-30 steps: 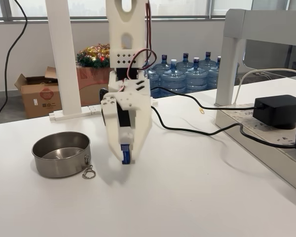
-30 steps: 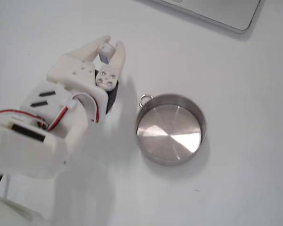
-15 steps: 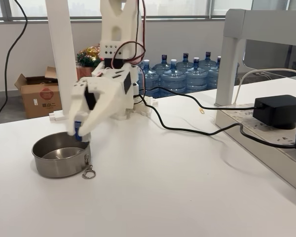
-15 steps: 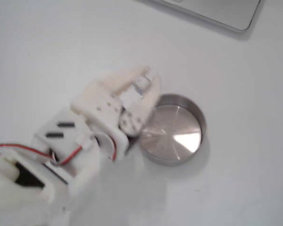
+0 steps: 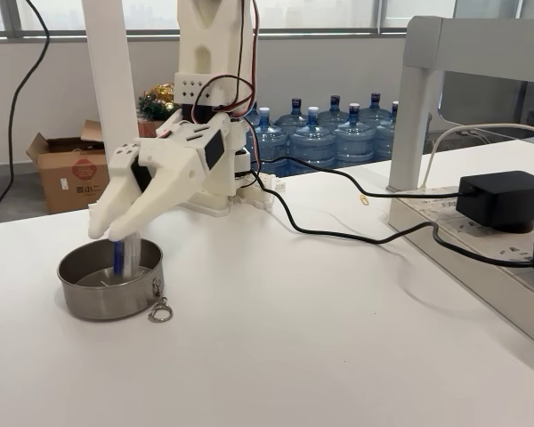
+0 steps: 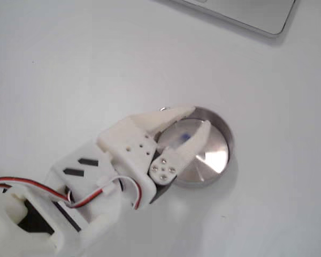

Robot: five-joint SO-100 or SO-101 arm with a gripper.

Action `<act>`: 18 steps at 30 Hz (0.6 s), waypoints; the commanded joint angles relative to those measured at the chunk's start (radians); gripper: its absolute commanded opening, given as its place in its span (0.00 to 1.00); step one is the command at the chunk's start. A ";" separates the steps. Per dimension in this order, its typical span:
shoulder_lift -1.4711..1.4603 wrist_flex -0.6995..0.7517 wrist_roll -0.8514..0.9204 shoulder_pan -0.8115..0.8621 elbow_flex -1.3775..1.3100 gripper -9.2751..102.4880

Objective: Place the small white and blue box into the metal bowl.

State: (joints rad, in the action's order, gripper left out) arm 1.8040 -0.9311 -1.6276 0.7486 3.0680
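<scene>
Small white and blue box (image 5: 118,255) is dropping into the metal bowl (image 5: 80,298), just under the gripper (image 5: 116,237); in the fixed view from above it is a blurred blue patch (image 6: 183,137) between the white fingers (image 6: 195,142). The gripper's (image 6: 195,122) jaws are spread apart over the bowl's (image 6: 224,134) floor, and the box seems to be free of them, though blur makes contact hard to judge. The bowl sits on a white table (image 5: 320,338), its clasp ring (image 5: 160,311) hanging from the near rim. A black cable (image 5: 338,236) crosses the table behind.
</scene>
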 commanded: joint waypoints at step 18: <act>0.210 -0.006 0.623 -0.279 0.008 0.05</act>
State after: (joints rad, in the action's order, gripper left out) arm 1.9604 -0.9311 -1.1658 0.5446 3.0695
